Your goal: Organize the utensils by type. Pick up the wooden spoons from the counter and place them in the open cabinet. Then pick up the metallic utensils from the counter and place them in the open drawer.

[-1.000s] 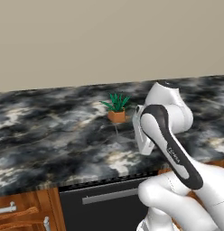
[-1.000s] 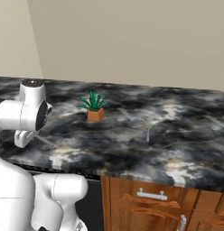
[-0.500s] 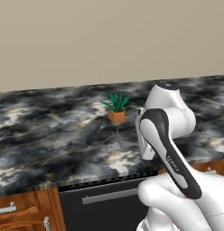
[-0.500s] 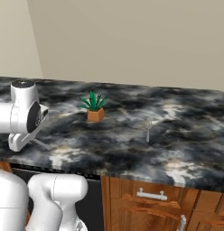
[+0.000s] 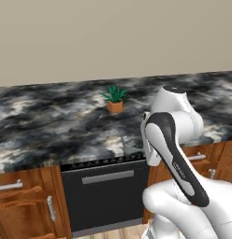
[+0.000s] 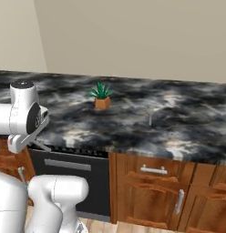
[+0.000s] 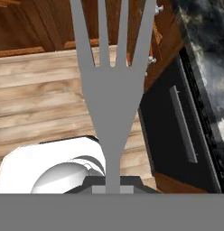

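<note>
My gripper [image 7: 113, 182] is shut on the handle of a silver-grey fork [image 7: 111, 90], one of the metallic utensils. Its tines point away from the hand, over the wooden floor in front of the cabinets. The black marbled counter [image 5: 52, 126] [image 6: 187, 123] runs along the wall, and its edge shows at the hand view's upper right [image 7: 208, 54]. A second thin grey metal utensil [image 6: 150, 119] lies on the counter right of the plant. In the base views the arm's wrist [image 5: 174, 116] [image 6: 26, 113] hangs in front of the counter edge. The wooden spoons, open cabinet and open drawer are out of view.
A small potted plant [image 5: 115, 100] [image 6: 102, 96] stands mid-counter. A black dishwasher front [image 5: 106, 186] [image 6: 69, 168] [image 7: 172, 131] sits below the counter, with reddish-brown cabinet doors [image 6: 151, 186] and drawer fronts [image 5: 19, 186] on both sides. Light wooden floor [image 7: 41, 103] lies beneath the hand.
Both base views have shifted, so the base has moved and more of the cabinet fronts show. The wrist has swung further left in the right base view, the fork still held.
</note>
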You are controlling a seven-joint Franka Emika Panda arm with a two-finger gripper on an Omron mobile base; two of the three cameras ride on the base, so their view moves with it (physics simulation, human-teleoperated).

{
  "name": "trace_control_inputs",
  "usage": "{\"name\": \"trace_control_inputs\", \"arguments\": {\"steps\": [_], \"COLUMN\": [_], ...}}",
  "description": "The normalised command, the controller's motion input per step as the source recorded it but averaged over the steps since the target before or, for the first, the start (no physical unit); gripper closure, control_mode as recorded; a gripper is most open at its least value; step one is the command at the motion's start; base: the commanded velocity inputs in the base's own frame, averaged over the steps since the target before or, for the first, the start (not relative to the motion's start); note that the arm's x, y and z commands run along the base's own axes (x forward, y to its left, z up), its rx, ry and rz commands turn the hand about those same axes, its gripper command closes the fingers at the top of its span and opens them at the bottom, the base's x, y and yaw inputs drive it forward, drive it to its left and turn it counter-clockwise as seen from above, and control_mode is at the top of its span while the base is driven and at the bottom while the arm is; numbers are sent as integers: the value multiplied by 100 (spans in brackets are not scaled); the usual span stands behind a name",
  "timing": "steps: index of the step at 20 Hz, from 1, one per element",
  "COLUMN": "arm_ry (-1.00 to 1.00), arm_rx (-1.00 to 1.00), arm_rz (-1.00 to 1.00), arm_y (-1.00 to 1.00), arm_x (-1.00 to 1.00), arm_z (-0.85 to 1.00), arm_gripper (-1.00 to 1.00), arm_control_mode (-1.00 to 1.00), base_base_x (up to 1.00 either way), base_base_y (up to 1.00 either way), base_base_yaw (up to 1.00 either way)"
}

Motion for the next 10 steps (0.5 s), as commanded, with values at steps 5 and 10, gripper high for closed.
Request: {"name": "trace_control_inputs", "arguments": {"steps": [5,10], "arm_ry": [0,0], "arm_rx": [0,0], "arm_rz": [0,0], "arm_y": [0,0], "arm_x": [0,0], "arm_z": [0,0], "arm_gripper": [100,100], "arm_control_mode": [100,100], "base_base_x": [-100,-100], "base_base_y": [0,3], "base_base_yaw": [0,-4]}}
